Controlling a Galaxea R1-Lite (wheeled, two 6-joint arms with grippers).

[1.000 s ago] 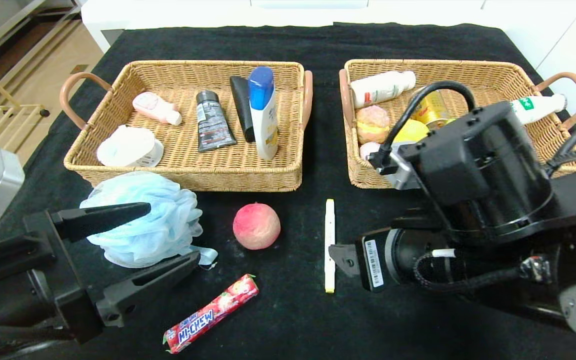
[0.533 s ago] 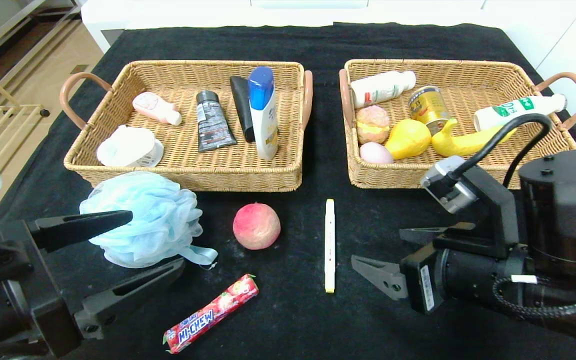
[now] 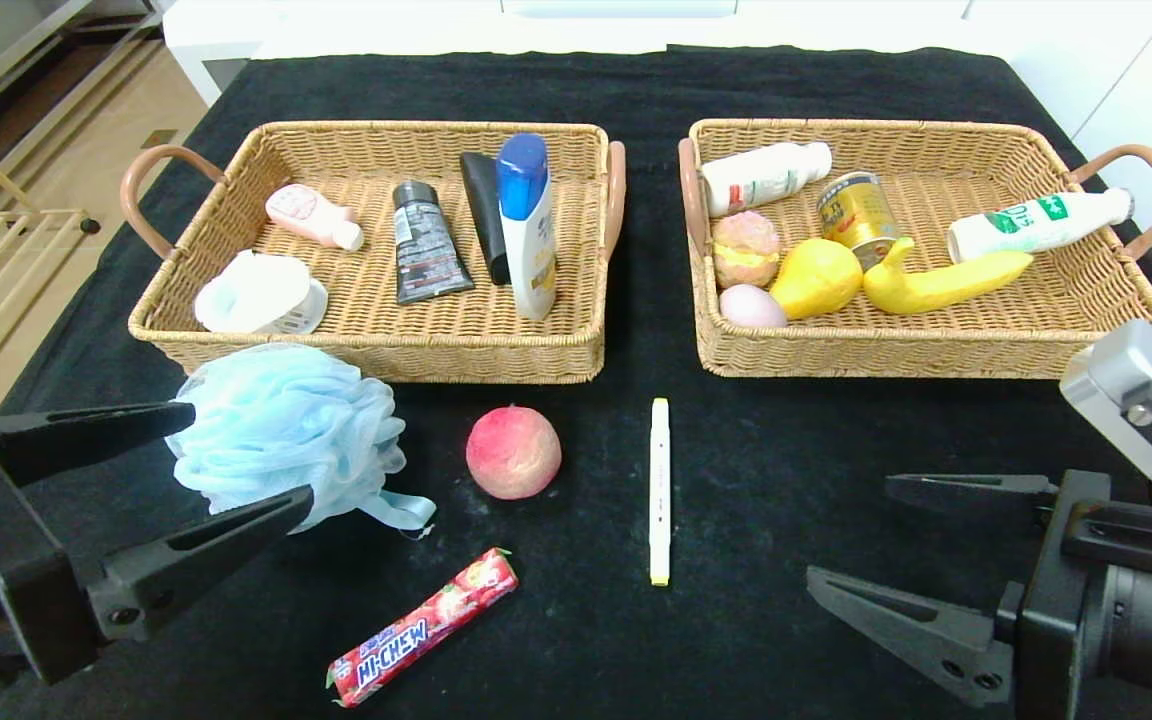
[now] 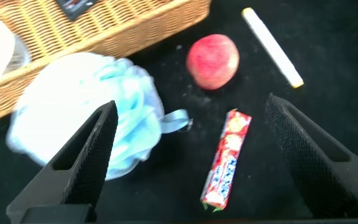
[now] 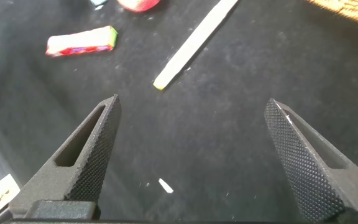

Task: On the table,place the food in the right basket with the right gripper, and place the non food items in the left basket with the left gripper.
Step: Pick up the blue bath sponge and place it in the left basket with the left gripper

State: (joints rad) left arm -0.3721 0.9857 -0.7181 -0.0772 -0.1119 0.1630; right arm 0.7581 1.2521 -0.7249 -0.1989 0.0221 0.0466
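Four loose items lie on the black table in front of the baskets. They are a light-blue bath pouf (image 3: pixel 286 430) (image 4: pixel 73 118), a pink peach (image 3: pixel 513 452) (image 4: pixel 213 61), a white marker pen (image 3: pixel 659 490) (image 5: pixel 194 42) and a red Hi-Chew candy bar (image 3: pixel 423 628) (image 4: pixel 227 158). My left gripper (image 3: pixel 251 452) (image 4: pixel 191 102) is open at the near left, one finger at the pouf's near side and the other over its left edge. My right gripper (image 3: pixel 848 530) (image 5: pixel 192 101) is open and empty over bare cloth at the near right, right of the pen.
The left basket (image 3: pixel 436 355) holds several toiletries, among them a blue-capped bottle (image 3: pixel 526 225). The right basket (image 3: pixel 886 350) holds several foods, including a banana (image 3: pixel 936 285) and a can (image 3: pixel 856 215). The table's left edge drops to the floor.
My right arm has pulled back from over the right basket, down to the near right, with its jaws opening a little wider. My left gripper has drawn back toward the near left.
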